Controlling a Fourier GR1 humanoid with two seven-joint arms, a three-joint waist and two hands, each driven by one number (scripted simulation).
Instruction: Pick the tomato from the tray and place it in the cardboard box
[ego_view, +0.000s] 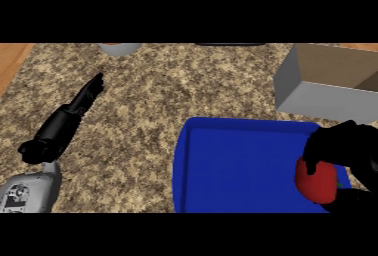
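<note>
The tomato (316, 183) sits at the tray's (236, 170) right edge with the right hand (343, 150) curled round it: grasped, apparently not yet carried. The box (325, 80), at the desk's far right, awaits it. The left hand (87, 95) lies straight-fingered, holding nothing, near the left edge.

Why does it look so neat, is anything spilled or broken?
Nothing stands out. The right hand curls round the tomato over the blue tray, the cardboard box sits upright, and the left hand rests open.

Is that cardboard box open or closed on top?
Open. The cardboard box shows its brown inner wall from above, with no lid or flaps covering it.
</note>
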